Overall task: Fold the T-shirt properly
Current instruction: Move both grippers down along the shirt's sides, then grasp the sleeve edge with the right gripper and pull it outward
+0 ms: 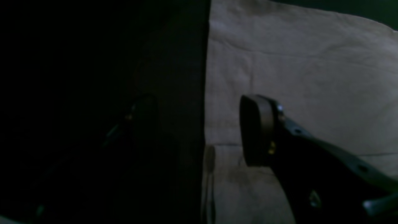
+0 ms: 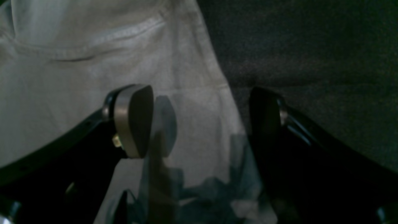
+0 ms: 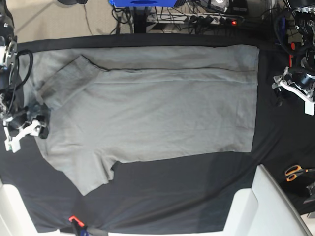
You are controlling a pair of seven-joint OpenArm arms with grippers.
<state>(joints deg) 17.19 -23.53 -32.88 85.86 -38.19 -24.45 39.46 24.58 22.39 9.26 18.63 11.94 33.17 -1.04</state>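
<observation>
The light-grey T-shirt (image 3: pixel 157 113) lies flat on the black table cloth (image 3: pixel 172 191), neck end to the left, hem to the right, its far strip folded over. My right gripper (image 3: pixel 38 127) is at the shirt's left edge by the neck. In the right wrist view this gripper (image 2: pixel 200 121) is open and straddles the T-shirt (image 2: pixel 77 81) border, one finger over cloth, one over black. My left gripper (image 3: pixel 294 87) hovers right of the hem. In the left wrist view it (image 1: pixel 200 127) is open, one fingertip (image 1: pixel 256 130) above the T-shirt (image 1: pixel 295 71), the other dim over black.
Orange-handled scissors (image 3: pixel 295 172) lie at the right edge of the table. A white angled panel (image 3: pixel 256 206) stands at the front right. A small red clip (image 3: pixel 74 220) sits at the front left edge. Cables and a power strip (image 3: pixel 206 18) run behind the table.
</observation>
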